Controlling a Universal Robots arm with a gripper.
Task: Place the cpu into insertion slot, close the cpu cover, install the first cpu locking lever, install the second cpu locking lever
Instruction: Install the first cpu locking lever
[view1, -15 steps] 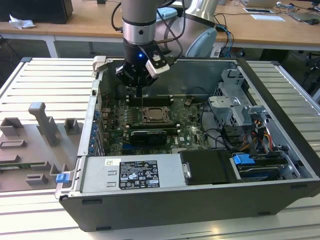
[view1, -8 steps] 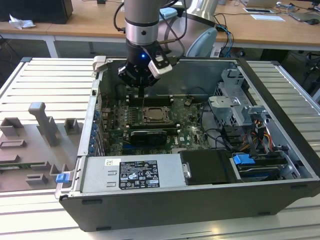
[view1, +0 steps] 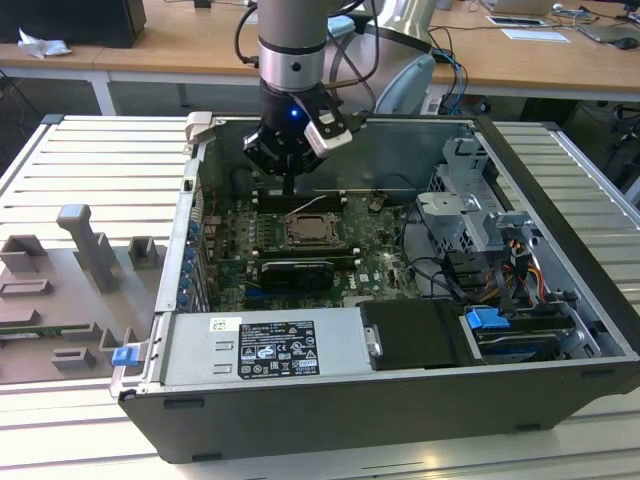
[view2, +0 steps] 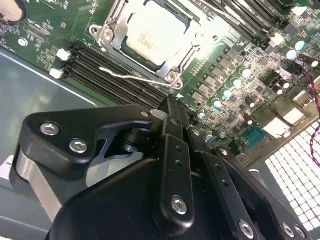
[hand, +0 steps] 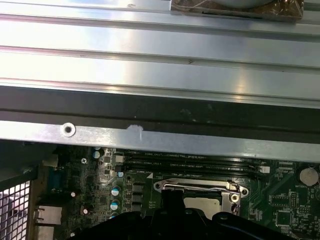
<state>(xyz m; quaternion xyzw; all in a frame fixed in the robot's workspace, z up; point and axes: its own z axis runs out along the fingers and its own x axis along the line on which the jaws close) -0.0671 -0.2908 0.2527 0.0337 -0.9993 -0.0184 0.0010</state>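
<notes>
Exterior view, table (view1: 80, 150): a ribbed metal top carries the whole job and gives the case a flat, steady bed.
Computer case (view1: 400, 420): it lies on its side with the open face up, so the arm can come straight down. Its walls fence the work on all four sides.
Power supply (view1: 270, 345): it fills the near side of the case and closes off any approach from there.
Drive cage (view1: 470, 210): with its cables it crowds the exterior view's right of the board.
Motherboard (view1: 375, 260): it lies flat on the case floor. The freest room is above it and toward the far wall.
Gripper (view1: 290, 185): it hangs tip down just far of the socket, over the memory slots (view2: 85, 57). In the second wrist view its fingers (view2: 172, 150) meet at a point and carry nothing.
Insertion slot (view1: 292, 240): it sits mid-board, hemmed by memory slots on its far and near sides.
Cpu cover (view2: 142, 62): the frame appears to lie down flat over the socket, with its cut-out leaving the chip's top bare.
Cpu (view2: 150, 37): the pale square sits seated in the slot under the cover, so placing looks done.
Locking lever (view2: 135, 76): a thin wire arm stands loose along the socket's far edge, just beside the fingertips and seemingly not latched. It is the thing nearest the tool.
</notes>
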